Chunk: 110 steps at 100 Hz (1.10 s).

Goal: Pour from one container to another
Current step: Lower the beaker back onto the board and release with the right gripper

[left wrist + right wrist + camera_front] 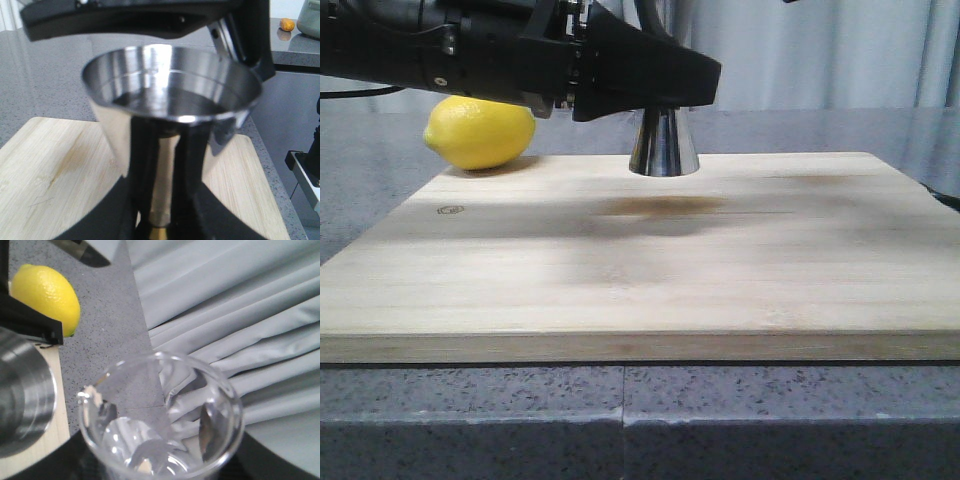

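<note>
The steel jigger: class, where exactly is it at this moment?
In the front view the jigger is held in the air above the far part of the wooden board, right of the lemon, between the left gripper's fingers.

- Pale grey curtains (820, 50) are hanging in folds across the top of the frame.
- A speckled grey desk (470, 420) is filling the bottom, catching soft, even light.

Left arm: reaches in level from the left, low over the far side of the board. Left gripper (665, 85): black fingers (200, 165) closed around the narrow waist of the steel jigger (663, 145), holding it upright. Right gripper (160, 467): mostly hidden, clasping the glass beaker (160, 415), which is raised and tilted.
</note>
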Available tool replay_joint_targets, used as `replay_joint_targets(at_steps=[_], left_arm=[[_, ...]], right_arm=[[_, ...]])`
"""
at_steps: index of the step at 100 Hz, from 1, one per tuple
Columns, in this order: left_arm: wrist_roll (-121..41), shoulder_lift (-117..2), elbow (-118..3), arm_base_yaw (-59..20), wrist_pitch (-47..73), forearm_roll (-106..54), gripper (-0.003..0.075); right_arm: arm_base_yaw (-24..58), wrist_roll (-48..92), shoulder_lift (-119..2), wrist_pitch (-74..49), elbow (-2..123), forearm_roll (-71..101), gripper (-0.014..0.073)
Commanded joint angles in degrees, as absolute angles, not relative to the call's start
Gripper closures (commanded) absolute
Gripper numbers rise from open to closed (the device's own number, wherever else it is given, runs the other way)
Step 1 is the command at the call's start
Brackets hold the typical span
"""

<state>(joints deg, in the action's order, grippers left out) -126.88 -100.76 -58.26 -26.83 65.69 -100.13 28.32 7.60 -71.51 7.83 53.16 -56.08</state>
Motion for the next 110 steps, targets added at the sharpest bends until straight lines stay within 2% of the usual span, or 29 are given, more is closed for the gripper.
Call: replay_joint_targets(at_steps=[1,36,64,85,110], left_arm=[[-126.44,-98.34,-59.95,-27.38,69.18,-104.43,0.0713],[-126.44,-98.34,-59.95,-27.38,69.18,-104.43,0.0713],[-126.44,-98.34,-59.95,-27.38,69.18,-104.43,0.0713],[-126.44,-98.34,-59.95,-27.38,69.18,-104.43,0.0713],[-126.44,-98.34,-59.95,-27.38,69.18,-104.43,0.0713]], right_arm=[[27.86,7.4,-70.29,9.24,55.43,-50.85,0.0314],[18.54,7.4,-70.29,12.99,52.11,-24.24,0.0314],[13.18,7.25,-70.29,29.7,39.13,-7.31,0.0314],[13.18,4.12,-70.92,39.84,30.66,-3.81,0.0314],[13.4,0.86,-77.55,45.75,28.56,-3.81,0.0314]])
